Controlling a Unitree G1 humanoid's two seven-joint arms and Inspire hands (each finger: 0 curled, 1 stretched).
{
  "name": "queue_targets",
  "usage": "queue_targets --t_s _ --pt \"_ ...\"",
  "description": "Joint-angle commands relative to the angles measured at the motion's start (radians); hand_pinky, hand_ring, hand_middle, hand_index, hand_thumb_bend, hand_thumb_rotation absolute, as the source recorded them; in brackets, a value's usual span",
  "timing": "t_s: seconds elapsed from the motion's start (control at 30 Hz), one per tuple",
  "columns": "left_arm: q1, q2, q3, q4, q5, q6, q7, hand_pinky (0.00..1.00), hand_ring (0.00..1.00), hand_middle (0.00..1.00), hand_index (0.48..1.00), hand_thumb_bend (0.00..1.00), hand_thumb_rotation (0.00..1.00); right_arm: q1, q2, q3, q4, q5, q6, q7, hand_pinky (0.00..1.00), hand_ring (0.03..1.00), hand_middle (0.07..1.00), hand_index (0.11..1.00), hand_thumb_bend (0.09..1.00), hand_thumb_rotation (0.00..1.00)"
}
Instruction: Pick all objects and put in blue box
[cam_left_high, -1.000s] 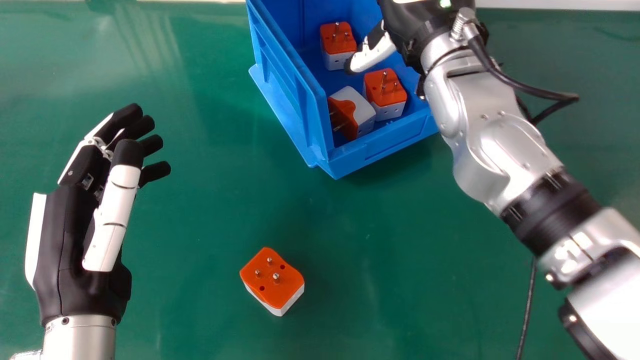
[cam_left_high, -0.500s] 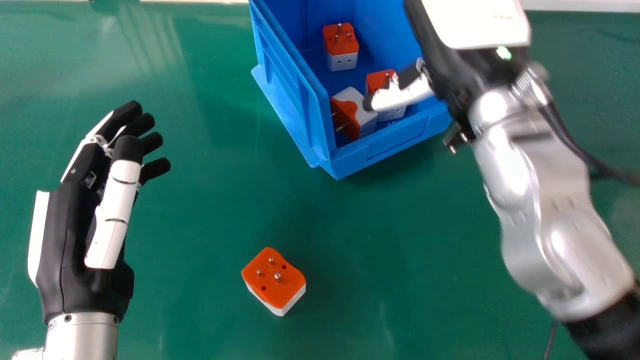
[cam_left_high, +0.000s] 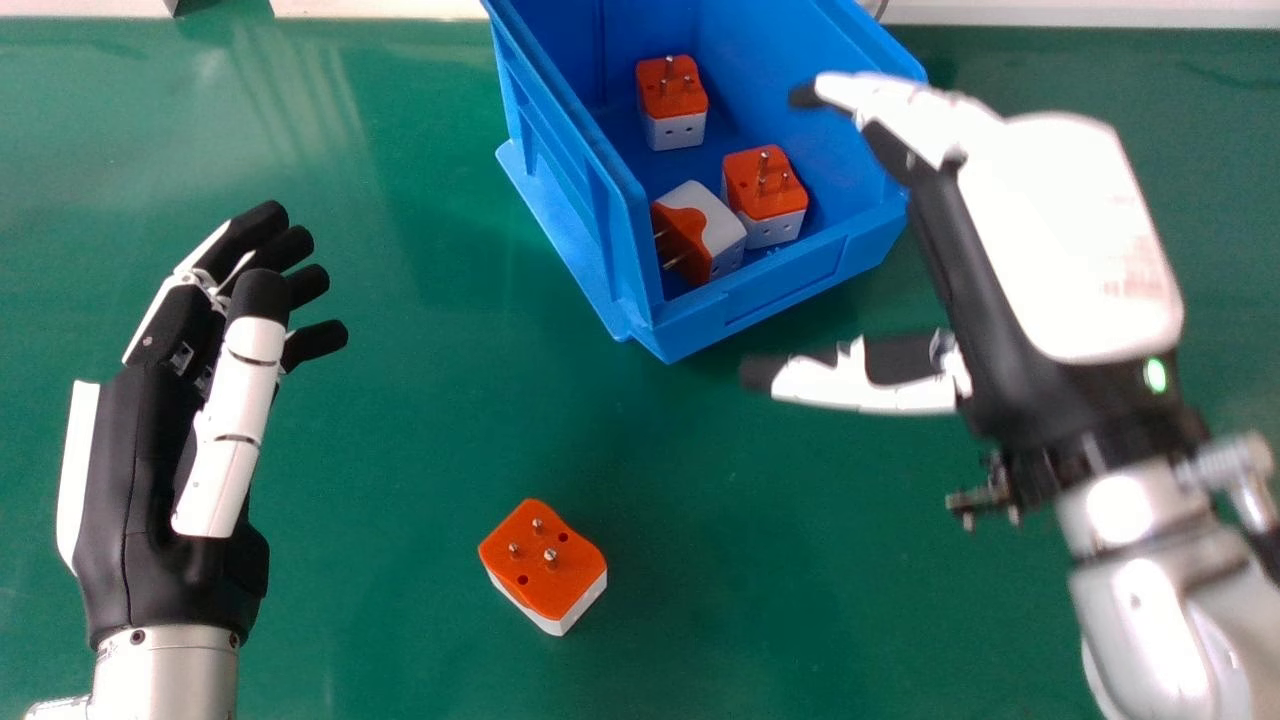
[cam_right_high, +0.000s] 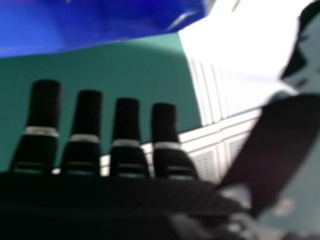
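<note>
The right hand (cam_left_high: 1070, 230) is open, its fingers stretched out straight and its thumb set well apart from them, and in the head view they point towards the robot's left. The last loose plug adapter (cam_left_high: 543, 560) sits on the green table (cam_left_high: 400, 450), to the left of the right thumb and closer to the robot than its tip. It has an orange top with its pins up, and a white lower part. From the left hand (cam_left_high: 150, 470), whose fingers are also open, lightly bent and pointing away from the robot, this adapter lies to the right and closer to the robot, well apart from the fingertips.

The blue box (cam_left_high: 750, 300) stands farther from the robot than the right thumb, mostly to the left of the right hand's fingertips. Those fingertips overlap its right side in the head view; I cannot tell how high they are above it. Three more adapters are in the box, left of the right fingertips: a far one (cam_left_high: 672, 100) with pins up, a near one (cam_left_high: 765, 195) also with pins up, and a tipped one (cam_left_high: 700, 230) just beside that, its pins facing left. In the right hand view the box shows beyond the straight fingers
</note>
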Motion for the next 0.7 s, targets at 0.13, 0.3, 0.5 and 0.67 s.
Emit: queue_targets --t_s 0.13,0.3,0.5,0.67 --pt "0.005 -0.005 0.002 -0.025 0.001 -0.013 0.003 0.78 0.83 0.85 0.82 0.53 0.67 0.123 -0.012 -0.029 -0.004 0.04 -0.183 -0.068 0.56 0.713 0.76 0.747 0.693 0.32" --pt "0.005 -0.006 0.004 -0.035 0.008 0.0 0.018 0.77 0.83 0.84 0.816 0.52 0.67 0.18 -0.04 -0.028 0.058 0.06 -0.342 -0.102 0.55 0.699 0.743 0.728 0.661 0.33" --pt "0.005 -0.011 0.004 -0.044 0.013 0.011 0.04 0.71 0.8 0.82 0.782 0.56 0.64 0.22 -0.069 -0.031 0.071 0.126 -0.447 -0.035 0.53 0.673 0.715 0.697 0.649 0.32" --pt "0.003 -0.014 0.006 -0.053 0.018 0.024 0.055 0.66 0.77 0.79 0.756 0.6 0.62 0.213 -0.061 0.002 0.083 0.168 -0.489 0.033 0.53 0.659 0.698 0.679 0.681 0.26"
